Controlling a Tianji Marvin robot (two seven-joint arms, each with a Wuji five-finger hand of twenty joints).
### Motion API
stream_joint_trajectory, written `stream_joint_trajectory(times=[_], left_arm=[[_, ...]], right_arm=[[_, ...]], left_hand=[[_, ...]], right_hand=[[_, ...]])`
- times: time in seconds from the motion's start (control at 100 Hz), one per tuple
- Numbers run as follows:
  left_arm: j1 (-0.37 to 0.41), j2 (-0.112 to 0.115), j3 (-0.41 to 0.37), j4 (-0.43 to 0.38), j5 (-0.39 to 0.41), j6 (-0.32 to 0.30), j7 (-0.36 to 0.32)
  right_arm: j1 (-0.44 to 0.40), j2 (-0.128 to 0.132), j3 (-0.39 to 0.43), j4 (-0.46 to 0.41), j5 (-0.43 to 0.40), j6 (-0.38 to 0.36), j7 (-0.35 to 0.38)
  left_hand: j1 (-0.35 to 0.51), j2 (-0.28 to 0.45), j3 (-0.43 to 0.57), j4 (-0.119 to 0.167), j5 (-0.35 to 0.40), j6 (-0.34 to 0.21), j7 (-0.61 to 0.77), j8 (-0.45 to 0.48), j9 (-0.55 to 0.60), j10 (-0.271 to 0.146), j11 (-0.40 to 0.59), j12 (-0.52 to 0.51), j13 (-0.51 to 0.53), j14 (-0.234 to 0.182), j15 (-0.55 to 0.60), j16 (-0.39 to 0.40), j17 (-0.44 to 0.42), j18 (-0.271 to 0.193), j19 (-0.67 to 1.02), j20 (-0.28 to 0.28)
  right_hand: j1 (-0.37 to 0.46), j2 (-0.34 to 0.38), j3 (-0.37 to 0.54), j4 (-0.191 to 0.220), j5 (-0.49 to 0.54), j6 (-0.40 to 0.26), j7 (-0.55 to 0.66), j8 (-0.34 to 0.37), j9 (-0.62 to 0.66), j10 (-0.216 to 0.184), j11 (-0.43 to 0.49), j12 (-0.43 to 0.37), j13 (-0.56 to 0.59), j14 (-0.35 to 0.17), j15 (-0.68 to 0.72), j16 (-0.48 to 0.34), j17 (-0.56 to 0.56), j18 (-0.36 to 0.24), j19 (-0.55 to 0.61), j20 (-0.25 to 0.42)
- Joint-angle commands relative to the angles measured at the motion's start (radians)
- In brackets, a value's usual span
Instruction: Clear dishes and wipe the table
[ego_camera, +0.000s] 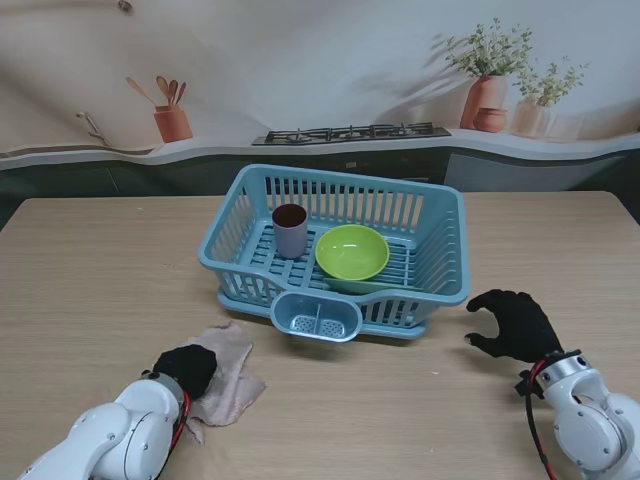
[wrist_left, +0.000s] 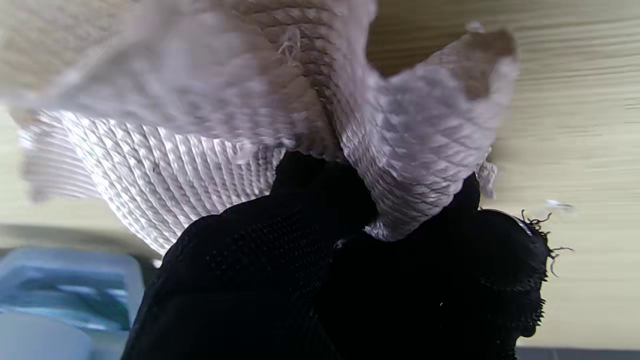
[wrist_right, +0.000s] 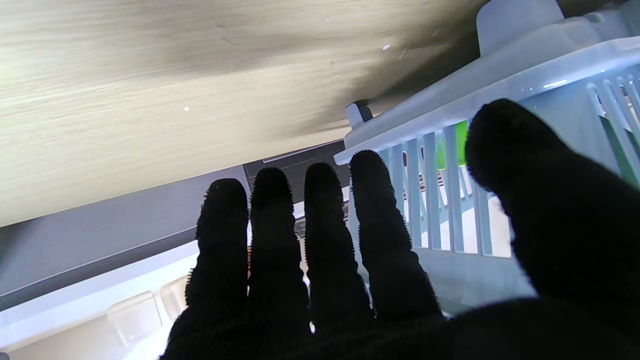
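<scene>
A blue dish rack (ego_camera: 440, 255) stands mid-table. Inside it a grey-purple cup (ego_camera: 290, 231) stands upright and a green bowl (ego_camera: 352, 252) leans beside it. A pinkish-beige cloth (ego_camera: 228, 375) lies crumpled on the table near me on the left; my left hand (ego_camera: 186, 368) in a black glove is shut on it, and the left wrist view shows the cloth (wrist_left: 210, 115) bunched over the fingers (wrist_left: 280, 250). My right hand (ego_camera: 515, 324) hovers open just right of the rack, holding nothing. In the right wrist view its fingers (wrist_right: 320, 235) spread before the rack wall (wrist_right: 450, 165).
A small cutlery holder (ego_camera: 317, 318) hangs on the rack's near side. The wooden table (ego_camera: 90, 270) reaches to a painted kitchen backdrop (ego_camera: 350, 90) at the far edge. A few tiny crumbs (ego_camera: 433, 374) dot the wood near my right hand.
</scene>
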Motion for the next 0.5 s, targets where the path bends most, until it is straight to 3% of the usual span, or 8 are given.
stream_joint_trajectory(times=[0.0, 0.29, 0.38, 0.49], left_arm=[[0.028, -0.001, -0.032, 0.031, 0.004, 0.0, 0.014], [0.126, -0.025, -0.192, 0.097, 0.067, -0.076, 0.267], [0.144, -0.029, -0.216, 0.107, 0.069, -0.081, 0.306], [0.155, -0.029, -0.226, 0.105, 0.072, -0.084, 0.302]], right_arm=[[-0.006, -0.001, 0.002, -0.007, -0.005, -0.007, 0.011], [-0.005, 0.0, 0.003, -0.007, -0.005, -0.007, 0.013], [-0.005, 0.0, 0.002, -0.007, -0.006, -0.006, 0.013], [-0.005, 0.0, 0.001, -0.009, -0.005, -0.005, 0.014]], left_hand=[[0.048, 0.007, 0.006, 0.003, -0.001, -0.001, -0.066, -0.038, 0.012, 0.013, -0.018, -0.025, 0.006, 0.064, 0.003, 0.001, 0.019, 0.031, 0.012, -0.001], [0.049, 0.005, 0.007, 0.003, 0.004, -0.003, -0.066, -0.039, 0.011, 0.014, -0.02, -0.026, 0.005, 0.066, 0.002, 0.002, 0.016, 0.031, 0.012, 0.0], [0.049, 0.005, 0.007, 0.002, 0.004, -0.002, -0.066, -0.038, 0.01, 0.013, -0.02, -0.025, 0.003, 0.068, 0.002, 0.002, 0.013, 0.031, 0.011, 0.001], [0.049, 0.007, 0.007, 0.002, 0.003, -0.002, -0.067, -0.037, 0.01, 0.014, -0.02, -0.025, 0.004, 0.069, 0.002, 0.003, 0.012, 0.031, 0.013, 0.002]], right_hand=[[0.019, 0.014, 0.0, 0.007, 0.003, 0.002, -0.005, 0.003, -0.001, 0.006, 0.006, -0.011, 0.002, 0.015, 0.016, 0.008, -0.004, 0.001, 0.018, 0.003], [0.018, 0.014, -0.002, 0.007, 0.001, -0.002, -0.006, 0.004, 0.0, 0.005, 0.005, -0.011, 0.002, 0.013, 0.014, 0.007, -0.011, 0.013, 0.014, 0.002], [0.019, 0.014, -0.003, 0.007, 0.0, -0.002, -0.006, 0.004, -0.002, 0.004, 0.003, -0.012, 0.003, 0.012, 0.012, 0.006, -0.012, 0.014, 0.012, 0.003], [0.017, 0.017, -0.004, 0.007, 0.0, -0.003, -0.006, 0.004, -0.001, 0.004, 0.003, -0.012, 0.005, 0.011, 0.01, 0.005, -0.012, 0.019, 0.011, 0.004]])
